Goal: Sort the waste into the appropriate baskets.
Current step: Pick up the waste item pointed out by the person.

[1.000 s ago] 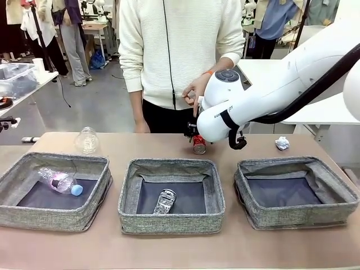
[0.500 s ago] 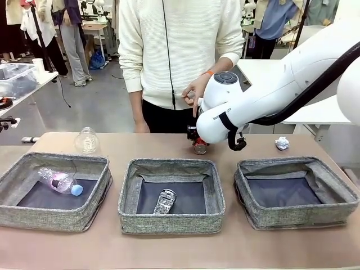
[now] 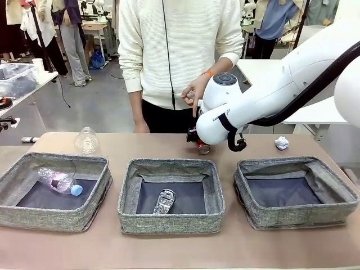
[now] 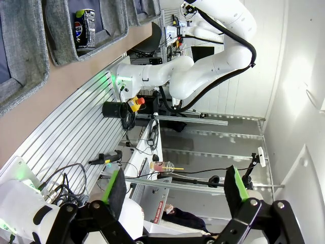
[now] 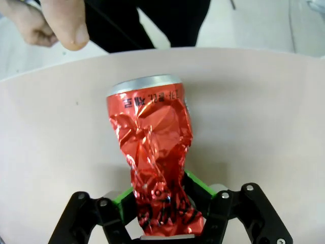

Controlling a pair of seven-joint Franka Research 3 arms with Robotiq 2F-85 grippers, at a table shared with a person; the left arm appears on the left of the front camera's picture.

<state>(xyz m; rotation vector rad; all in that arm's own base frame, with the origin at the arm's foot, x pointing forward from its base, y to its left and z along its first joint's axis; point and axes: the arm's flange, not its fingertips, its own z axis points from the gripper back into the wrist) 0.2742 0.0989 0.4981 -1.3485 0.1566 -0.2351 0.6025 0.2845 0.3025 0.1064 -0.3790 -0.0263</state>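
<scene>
My right gripper [image 3: 196,139] reaches to the table's far middle and is shut on the crushed red soda can [image 3: 202,148]. In the right wrist view the green pads [image 5: 127,195] squeeze the can [image 5: 152,147] at its lower end, just above the tabletop. Three grey baskets stand in a row: the left one [image 3: 56,160] holds the clear bottle [image 3: 59,181], the middle one [image 3: 171,164] the crushed black-silver can [image 3: 164,201], and the right one [image 3: 292,163] nothing. My left gripper [image 4: 175,188] is open, away from the table, facing the room.
A clear crumpled container [image 3: 87,140] sits behind the left basket. A white paper ball [image 3: 282,143] lies behind the right basket. The person stands at the far edge, one hand [image 3: 194,90] hanging just above my right wrist, its thumb [image 5: 63,23] near the can.
My right gripper closed on the red can. The can now sits tilted and shifted slightly right. The left arm has not moved.
</scene>
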